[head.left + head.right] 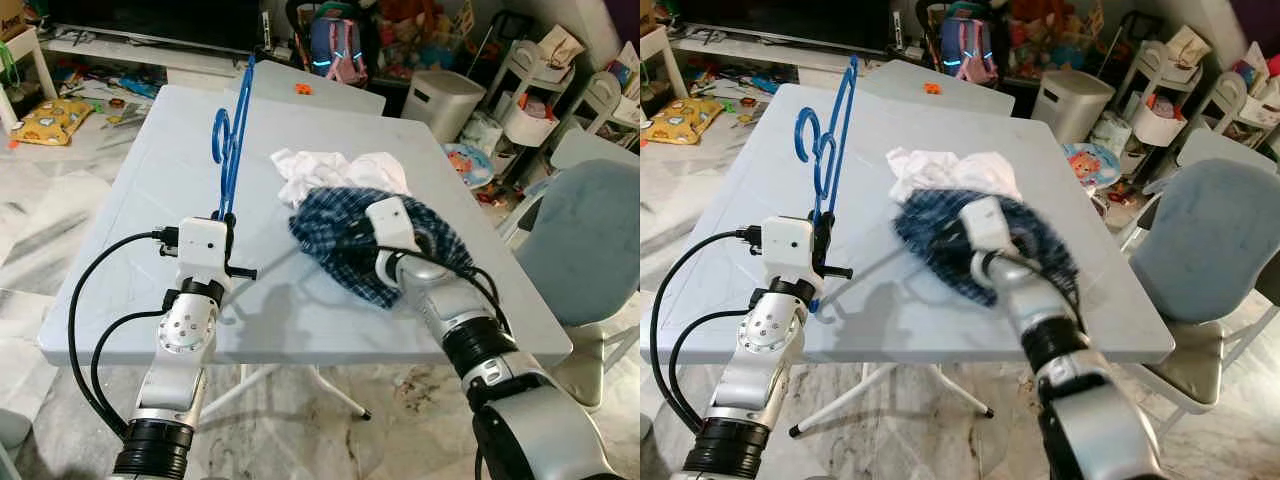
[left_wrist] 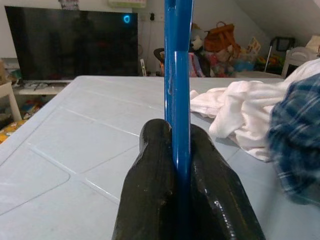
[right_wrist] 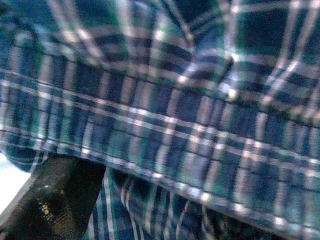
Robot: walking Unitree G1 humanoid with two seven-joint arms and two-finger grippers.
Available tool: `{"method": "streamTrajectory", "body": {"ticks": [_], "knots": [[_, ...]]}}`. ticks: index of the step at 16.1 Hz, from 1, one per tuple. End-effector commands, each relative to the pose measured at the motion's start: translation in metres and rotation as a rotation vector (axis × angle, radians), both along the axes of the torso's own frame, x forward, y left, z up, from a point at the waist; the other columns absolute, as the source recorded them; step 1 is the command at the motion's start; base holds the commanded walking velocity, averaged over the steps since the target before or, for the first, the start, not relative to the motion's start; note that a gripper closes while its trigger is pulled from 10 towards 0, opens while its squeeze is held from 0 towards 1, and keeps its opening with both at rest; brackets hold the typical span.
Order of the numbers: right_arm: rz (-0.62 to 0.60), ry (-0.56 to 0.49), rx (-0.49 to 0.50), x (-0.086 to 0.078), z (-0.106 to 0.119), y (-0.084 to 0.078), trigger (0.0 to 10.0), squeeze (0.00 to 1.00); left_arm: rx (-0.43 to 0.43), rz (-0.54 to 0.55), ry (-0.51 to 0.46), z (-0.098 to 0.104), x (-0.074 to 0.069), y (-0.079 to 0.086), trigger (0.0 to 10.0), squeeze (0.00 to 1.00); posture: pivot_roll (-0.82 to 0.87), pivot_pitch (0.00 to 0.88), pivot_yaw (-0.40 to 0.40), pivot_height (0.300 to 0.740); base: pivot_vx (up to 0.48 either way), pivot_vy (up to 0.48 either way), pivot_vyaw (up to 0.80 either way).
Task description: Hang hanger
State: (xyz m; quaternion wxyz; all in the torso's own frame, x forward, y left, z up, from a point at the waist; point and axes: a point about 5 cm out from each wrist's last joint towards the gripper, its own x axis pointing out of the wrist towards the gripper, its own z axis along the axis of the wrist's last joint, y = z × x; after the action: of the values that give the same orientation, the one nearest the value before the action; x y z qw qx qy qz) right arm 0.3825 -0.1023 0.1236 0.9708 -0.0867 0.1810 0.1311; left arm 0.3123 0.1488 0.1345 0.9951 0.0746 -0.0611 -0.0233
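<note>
I am holding the one blue hanger (image 1: 231,140) upright in the left pincer (image 2: 176,150), whose two black fingers (image 2: 150,190) are clamping shut on its lower bar. Standing it on edge above the grey table (image 1: 150,200) is keeping its hook and shoulders free of the cloth, which I judge is the point of this pose: a garment can then be fed onto it.

With the right pincer (image 1: 375,235) I am moving the blue plaid shorts (image 1: 340,215), which are crumpled at the middle of the table. Its wrist camera is looking straight into plaid folds, with one dark finger (image 3: 55,200) at the edge, so I cannot tell whether it is gripping the fabric or merely pushing it along.

Counting: one hanger, two garments, the plaid shorts and a white garment (image 1: 335,170) touching its far side. A grey-blue chair (image 1: 590,240) is standing just beside the table on my right.
</note>
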Motion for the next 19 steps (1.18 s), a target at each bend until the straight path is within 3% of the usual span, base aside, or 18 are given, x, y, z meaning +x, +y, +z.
{"method": "streamTrajectory", "body": {"ticks": [1, 2, 3, 6, 7, 9, 11, 12, 13, 15, 19], "knots": [[-0.095, -0.025, 0.012, 0.006, 0.006, -0.015, 10.0, 1.0, -0.002, 0.012, 0.077, -0.015, -0.003, 0.001, 10.0, 0.0, 0.28, 0.0, -0.224, 0.74, 0.0, 0.0, 0.0], [-0.126, -0.031, 0.017, 0.008, 0.008, -0.017, 10.0, 1.0, -0.002, 0.013, 0.077, -0.015, -0.003, 0.001, 10.0, 0.0, 0.28, 0.0, -0.224, 0.74, 0.0, 0.0, 0.0], [-0.1, -0.038, 0.082, 0.01, 0.013, -0.01, 10.0, 1.0, -0.004, 0.01, 0.076, -0.015, -0.003, 0.0, 10.0, 0.0, 0.28, 0.0, -0.223, 0.74, 0.0, 0.0, 0.0], [0.082, -0.027, 0.071, -0.004, -0.005, 0.0, 10.0, 1.0, -0.011, -0.01, 0.075, -0.015, -0.002, -0.005, 10.0, 0.0, 0.28, 0.0, -0.215, 0.74, 0.0, 0.0, 0.0], [0.102, -0.014, 0.071, -0.009, -0.012, -0.003, 10.0, 1.0, -0.013, -0.024, 0.076, -0.014, -0.002, -0.006, 10.0, 0.0, 0.27, 0.0, -0.211, 0.74, 0.0, 0.0, 0.0], [0.122, -0.026, 0.065, -0.03, -0.031, -0.025, 10.0, 1.0, -0.029, -0.082, 0.089, -0.016, -0.003, -0.014, 10.0, 0.0, 0.24, 0.0, -0.195, 0.74, 0.0, 0.0, 0.0], [0.103, -0.08, 0.074, -0.048, -0.033, -0.046, 10.0, 1.0, -0.032, -0.11, 0.088, -0.017, -0.004, -0.017, 10.0, 0.0, 0.22, 0.0, -0.18, 0.74, 0.0, 0.0, 0.0], [0.066, -0.111, 0.063, -0.056, -0.031, -0.057, 10.0, 0.76, -0.034, -0.121, 0.089, -0.017, -0.004, -0.017, 10.0, 0.0, 0.22, 0.0, -0.176, 0.74, 0.0, 0.0, 0.0], [0.009, -0.161, 0.111, -0.071, -0.024, -0.074, 10.0, 0.0, -0.042, -0.13, 0.091, -0.016, -0.004, -0.017, 10.0, 0.0, 0.2, 0.0, -0.163, 0.74, 0.0, 0.0, 0.0], [-0.01, -0.238, 0.124, -0.089, -0.012, -0.084, 10.0, 0.0, -0.035, -0.13, 0.104, -0.014, -0.003, -0.016, 10.0, 0.0, 0.19, 0.0, -0.153, 0.74, 0.0, 0.0, 0.0], [-0.003, -0.364, 0.201, -0.118, 0.014, -0.082, 10.0, 0.0, -0.047, -0.135, 0.057, 0.007, 0.004, -0.019, 10.0, 0.0, 0.18, 0.0, -0.142, 0.74, 0.0, 0.0, 0.0]]}}
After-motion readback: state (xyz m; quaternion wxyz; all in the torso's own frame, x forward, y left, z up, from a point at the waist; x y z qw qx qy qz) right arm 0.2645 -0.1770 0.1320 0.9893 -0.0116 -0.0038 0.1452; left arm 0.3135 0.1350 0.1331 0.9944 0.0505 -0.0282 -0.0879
